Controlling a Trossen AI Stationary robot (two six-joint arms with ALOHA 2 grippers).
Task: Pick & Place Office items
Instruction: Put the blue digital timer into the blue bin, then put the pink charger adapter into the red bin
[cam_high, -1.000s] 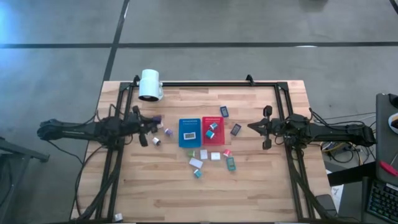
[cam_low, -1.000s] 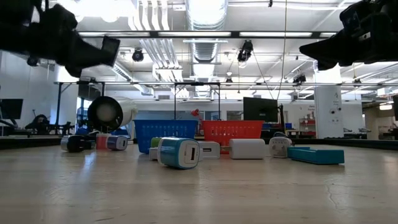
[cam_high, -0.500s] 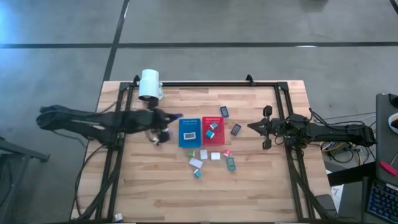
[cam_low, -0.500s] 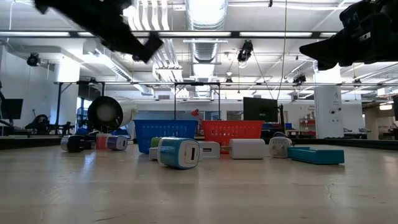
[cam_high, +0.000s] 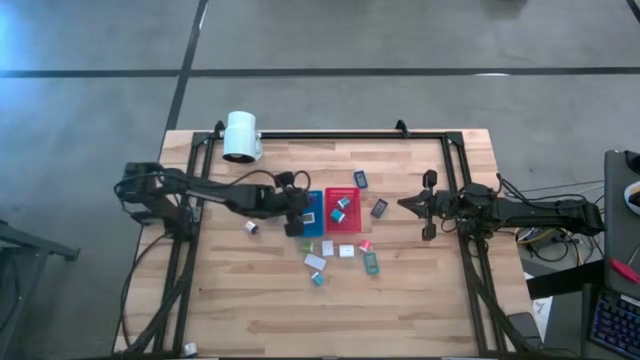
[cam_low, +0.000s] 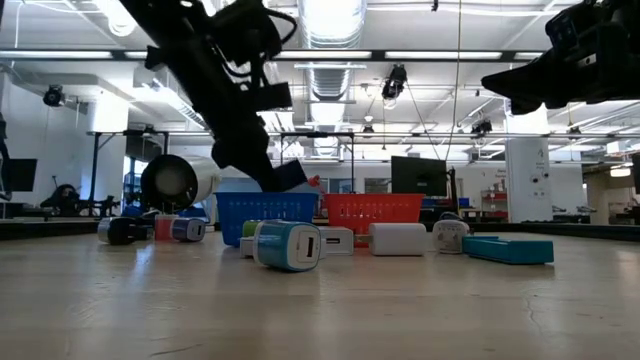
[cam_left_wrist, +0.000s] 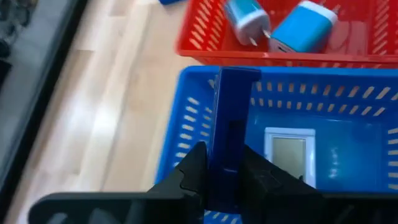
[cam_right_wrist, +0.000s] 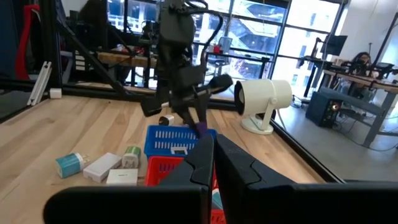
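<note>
Your left gripper (cam_left_wrist: 225, 171) pinches a stiff, light-looking blue block (cam_left_wrist: 235, 118) by its flat sides, over the blue tray (cam_left_wrist: 186, 124) at its nine-o'clock rim. The grip sits at the block's end; it could pivot. Your right gripper (cam_high: 430, 204) waits closed at three o'clock.

Blue slotted tray (cam_left_wrist: 186, 124), red slotted tray (cam_left_wrist: 205, 43), dark-blue block (cam_left_wrist: 231, 118)

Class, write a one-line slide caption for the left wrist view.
Left gripper holds a dark blue block over the blue tray.

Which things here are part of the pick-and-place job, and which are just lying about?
Job:
- blue block, held by left gripper over blue tray
- small blocks and clips loose on the table
- teal pieces in red tray

Lying about:
- white cylinder
- right gripper, shut, waiting at the table's right side
</note>
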